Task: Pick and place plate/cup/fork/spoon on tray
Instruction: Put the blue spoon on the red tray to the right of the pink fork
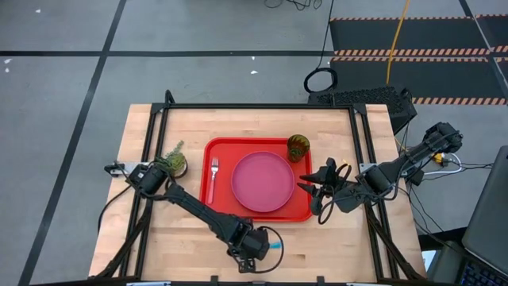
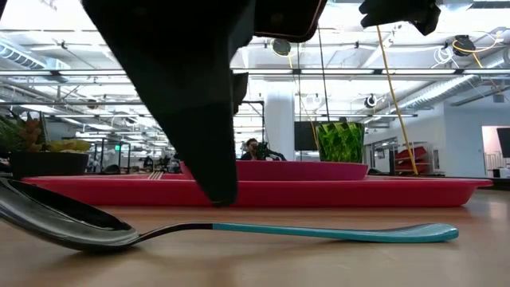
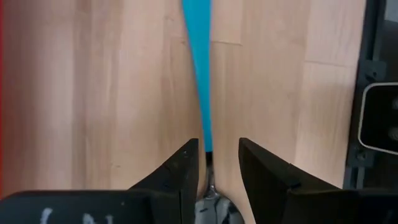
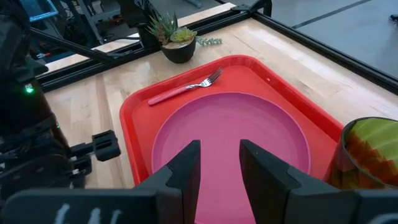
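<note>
The spoon [image 2: 319, 231], with a dark metal bowl and a light blue handle, lies flat on the wood near the table's front edge. My left gripper [image 3: 217, 155] points down over it, open. Its fingers stand on either side of the spoon's neck, where the blue handle [image 3: 199, 74] meets the metal, without touching it. The red tray [image 1: 216, 208] in the middle of the table carries the pink plate [image 1: 263, 182], the fork [image 1: 213, 176] left of the plate, and the green cup [image 1: 298, 148] in its far right corner. My right gripper [image 1: 312, 189] hangs open above the tray's right edge, holding nothing.
A small potted plant [image 1: 175, 161] stands on the table left of the tray. A black frame rail [image 3: 373, 74] runs along the table's edge close to my left gripper. Bare wood lies between the tray and the table's front edge.
</note>
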{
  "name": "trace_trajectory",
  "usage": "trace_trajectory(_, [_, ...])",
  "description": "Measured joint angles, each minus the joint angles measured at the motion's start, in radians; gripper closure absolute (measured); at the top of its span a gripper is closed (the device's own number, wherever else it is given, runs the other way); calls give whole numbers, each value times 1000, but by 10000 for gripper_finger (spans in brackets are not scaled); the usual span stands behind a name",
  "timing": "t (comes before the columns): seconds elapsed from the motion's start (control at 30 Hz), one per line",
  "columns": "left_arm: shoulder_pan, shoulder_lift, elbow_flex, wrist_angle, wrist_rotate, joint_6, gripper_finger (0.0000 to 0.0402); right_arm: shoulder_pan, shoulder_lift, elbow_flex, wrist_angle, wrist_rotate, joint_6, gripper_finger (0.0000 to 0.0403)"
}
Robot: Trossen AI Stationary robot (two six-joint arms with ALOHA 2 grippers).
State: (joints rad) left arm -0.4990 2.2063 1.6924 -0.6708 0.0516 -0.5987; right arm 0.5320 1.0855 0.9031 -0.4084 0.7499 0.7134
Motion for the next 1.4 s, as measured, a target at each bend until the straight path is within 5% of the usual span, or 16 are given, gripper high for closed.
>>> trace_trajectory(1.4, [-39,38,0,33,-118,-62,287,0,0,0,0,4,4,297])
